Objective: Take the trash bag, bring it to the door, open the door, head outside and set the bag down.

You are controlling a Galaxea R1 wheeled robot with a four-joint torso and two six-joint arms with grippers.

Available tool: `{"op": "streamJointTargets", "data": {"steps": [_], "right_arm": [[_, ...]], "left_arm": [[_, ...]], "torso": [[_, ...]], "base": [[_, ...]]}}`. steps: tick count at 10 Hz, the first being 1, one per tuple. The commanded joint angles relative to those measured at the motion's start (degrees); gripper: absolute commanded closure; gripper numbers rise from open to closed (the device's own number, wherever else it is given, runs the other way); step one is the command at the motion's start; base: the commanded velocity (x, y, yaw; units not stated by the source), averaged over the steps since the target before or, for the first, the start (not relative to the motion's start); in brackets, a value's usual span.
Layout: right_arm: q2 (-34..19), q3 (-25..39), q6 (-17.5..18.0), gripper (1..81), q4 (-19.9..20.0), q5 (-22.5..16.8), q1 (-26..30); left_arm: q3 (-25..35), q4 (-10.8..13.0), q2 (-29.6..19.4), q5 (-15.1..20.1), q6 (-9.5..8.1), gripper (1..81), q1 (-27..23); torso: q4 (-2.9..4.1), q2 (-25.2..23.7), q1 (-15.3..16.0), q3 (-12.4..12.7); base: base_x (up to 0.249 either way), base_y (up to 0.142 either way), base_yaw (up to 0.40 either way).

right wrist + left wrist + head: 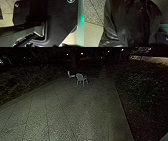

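A: Step?
B: Going outside with the bag, I'd say. Paved walkway point(75, 112) out front, white chair point(80, 77) well beyond both grippers.
A: Bag?
B: Black plastic trash bag point(134, 25), right by left gripper. Likely held; can't tell how far either gripper is open, or its hold.
A: Next move?
B: Probably calls for steady driving, bag off the wheels, then lowering before release.

Grey speckled paving point(75, 109), crossed by thin dark joints, stretches ahead of the pincers. Well apart from them, near its far end, a pale chair point(80, 77) stands upright; the pale shape point(71, 75) near it is too small to tell. Nearer the pincers, a smooth pale stretch point(92, 32) meets the paving.
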Motion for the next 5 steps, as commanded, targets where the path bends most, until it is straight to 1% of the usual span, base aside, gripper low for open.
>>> {"op": "streamJointTargets", "data": {"steps": [1, 2, 3, 5], "right_arm": [[0.8, 0.6, -0.3, 1.0, -0.5, -3.8, 1.3], [0.8, 0.6, -0.3, 1.0, -0.5, -3.8, 1.3], [0.8, 0.6, -0.3, 1.0, -0.5, -3.8, 1.2], [0.8, 0.5, -0.3, 1.0, -0.5, -3.8, 1.1]], "left_arm": [[2.3, -5.8, -4.9, 9.8, -0.27, 81.1, -11.2], [2.1, -6.8, -5.4, 11.8, -0.27, 81.1, -13.6], [2.0, -7.4, -5.4, 12.9, -0.27, 81.1, -16.0], [1.0, -7.9, -4.5, 15.1, -0.44, 81.1, -20.1]], "torso": [[1.95, 0.0, 0.0, -5.0], [2.41, 0.0, 0.0, -7.1], [3.07, 0.0, 0.0, -9.3], [4.16, 0.0, 0.0, -13.2]], "base": [[0.0, 0.0, 0.0], [0.0, 0.0, 0.0], [0.0, 0.0, 0.0], [0.0, 0.0, 0.0]]}}
